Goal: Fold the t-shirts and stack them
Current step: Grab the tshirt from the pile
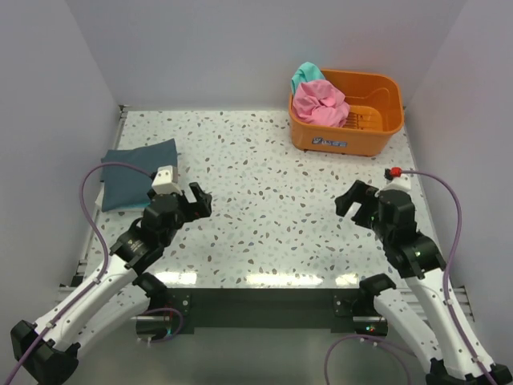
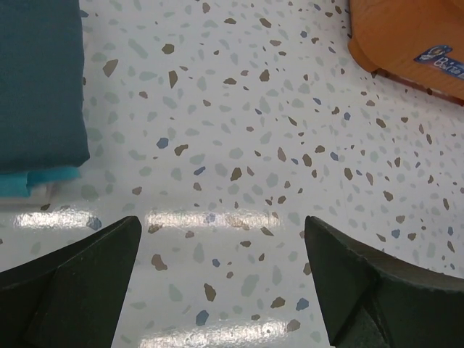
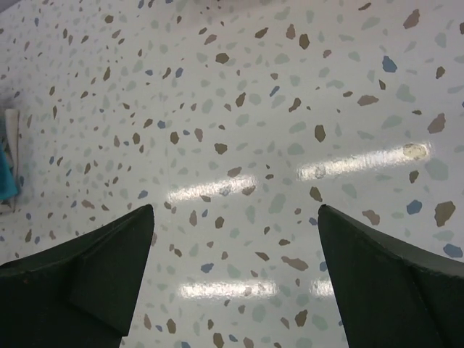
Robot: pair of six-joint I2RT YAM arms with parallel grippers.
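A: Where are the shirts?
B: The slate t-shirt (image 1: 138, 174) lies folded at the counter's (image 1: 264, 216) left edge. The pink t-shirt (image 1: 321, 103) and teal t-shirt (image 1: 303, 76) are crumpled in the orange basket (image 1: 369, 138).
A: And the fingers?
B: Left fingers (image 2: 65, 290), right fingers (image 3: 391, 283) — both spread wide, holding nothing.

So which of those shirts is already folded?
The dark blue-grey shirt, lying flat on the table at the left. The pink shirt and teal shirt sit crumpled in the orange basket.

Sticker (image 2: 442, 61) on basket (image 2: 391, 29): blue and white, its lettering cut off at the frame edge and too blurred to read.
Other readable text: none.
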